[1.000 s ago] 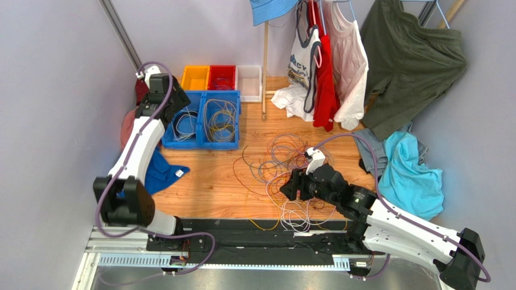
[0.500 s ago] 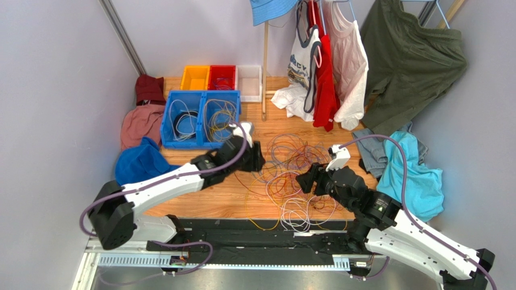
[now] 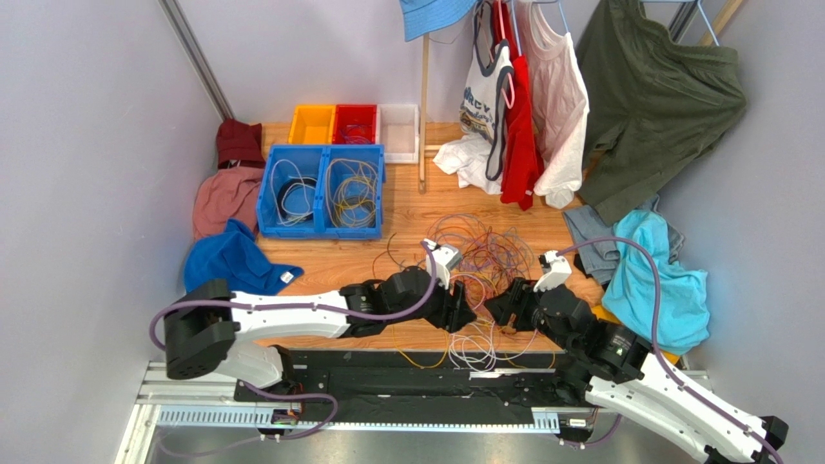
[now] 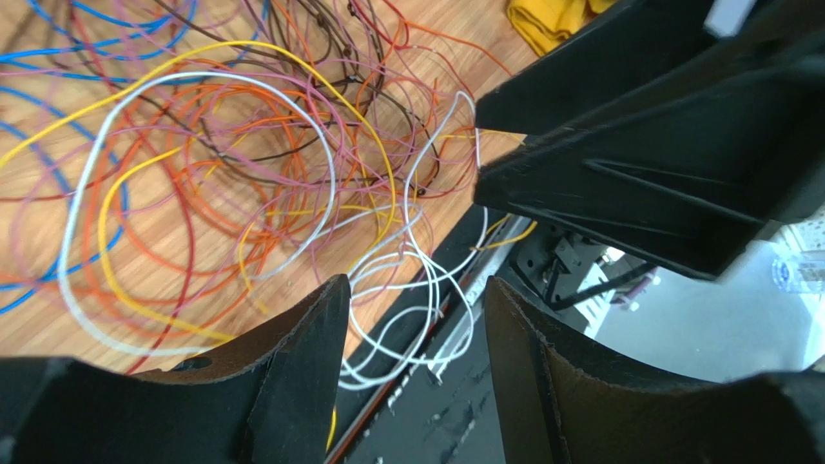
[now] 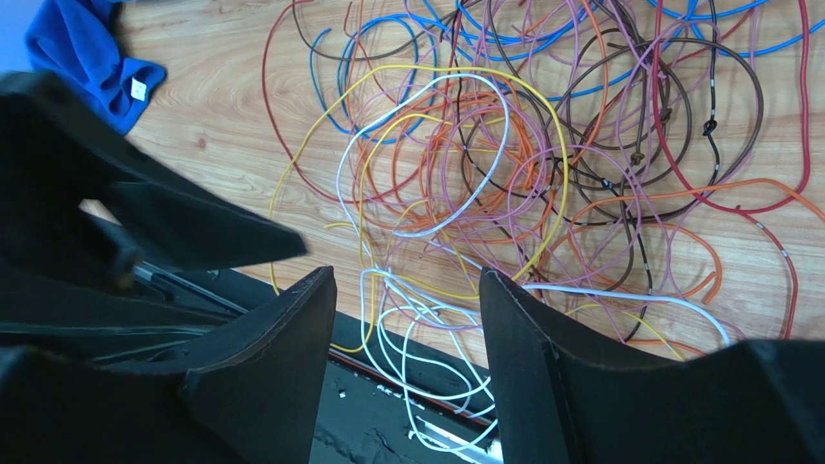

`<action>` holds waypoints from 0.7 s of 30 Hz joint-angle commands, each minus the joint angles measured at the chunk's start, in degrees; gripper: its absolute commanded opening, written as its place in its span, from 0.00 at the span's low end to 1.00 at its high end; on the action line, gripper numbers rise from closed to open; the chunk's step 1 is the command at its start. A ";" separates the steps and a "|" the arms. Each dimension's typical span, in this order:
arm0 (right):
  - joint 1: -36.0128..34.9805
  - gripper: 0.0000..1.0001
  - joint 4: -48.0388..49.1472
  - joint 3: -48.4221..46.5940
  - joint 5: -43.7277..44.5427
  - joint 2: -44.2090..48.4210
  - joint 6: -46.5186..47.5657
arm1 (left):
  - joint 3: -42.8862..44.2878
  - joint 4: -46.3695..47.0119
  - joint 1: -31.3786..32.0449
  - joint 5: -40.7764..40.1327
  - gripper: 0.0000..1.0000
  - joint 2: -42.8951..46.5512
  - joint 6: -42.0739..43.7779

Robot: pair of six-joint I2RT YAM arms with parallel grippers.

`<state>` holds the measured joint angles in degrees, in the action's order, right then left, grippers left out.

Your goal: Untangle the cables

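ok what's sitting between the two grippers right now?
Only cables: in the top view the left gripper and right gripper face each other across a narrow gap over the tangle's near edge. Both open.

i count two arms, each ending in one gripper: the left gripper (image 3: 465,315) and the right gripper (image 3: 496,307), both at lower centre. there is one tangle of cables (image 3: 479,253) mid-frame. its strands overlap too much to count, but i make out seven colours: white, yellow, orange, purple, red, brown, blue. five bins sit at upper left: two large ones, the left blue bin (image 3: 288,231) and the right blue bin (image 3: 351,231), and three small ones, an orange bin (image 3: 312,126), a red bin (image 3: 355,109) and a white bin (image 3: 398,122). three loose cloths lie at left: a maroon cloth (image 3: 238,143), a pink cloth (image 3: 221,198) and a blue cloth (image 3: 228,261). three lie at right: a cyan cloth (image 3: 658,280), a grey cloth (image 3: 586,232) and a yellow cloth.
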<state>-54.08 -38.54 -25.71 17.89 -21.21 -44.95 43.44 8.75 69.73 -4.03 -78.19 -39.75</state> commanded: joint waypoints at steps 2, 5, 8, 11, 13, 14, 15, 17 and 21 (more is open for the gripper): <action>-0.06 0.59 -1.18 -2.06 0.22 0.65 -2.34 | 0.24 10.49 0.14 4.90 0.61 -9.06 0.20; -0.06 0.59 -1.97 -2.58 0.39 0.38 -2.25 | 2.26 9.97 0.14 7.10 0.57 -12.32 0.90; -0.06 0.59 -1.97 -2.50 0.48 0.47 -2.07 | 2.44 9.70 0.14 7.11 0.54 -13.65 0.55; -0.06 0.59 -1.80 -2.32 0.66 0.38 -1.90 | 1.91 9.27 0.14 5.36 0.38 -13.22 0.28; -0.06 0.59 -1.71 -2.23 0.74 0.38 -1.81 | 1.30 8.56 0.14 4.12 0.18 -11.90 0.46; -0.06 0.59 -1.71 -2.15 0.74 0.47 -1.81 | 1.21 7.95 0.14 1.86 0.09 -9.63 0.72; -0.06 0.59 -1.62 -2.06 0.66 0.56 -1.81 | 1.29 5.86 0.23 0.88 0.01 -8.04 1.85; -0.06 0.59 -1.45 -1.88 0.57 0.73 -1.72 | 2.52 0.34 0.14 -3.23 0.00 -1.74 4.83; -0.14 0.59 -1.01 -1.71 0.66 1.00 -1.46 | 9.54 -12.86 -0.04 -14.31 0.00 11.81 13.80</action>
<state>-54.08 -40.64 -25.85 17.91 -20.88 -46.26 44.60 5.43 69.78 -6.35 -80.53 -35.46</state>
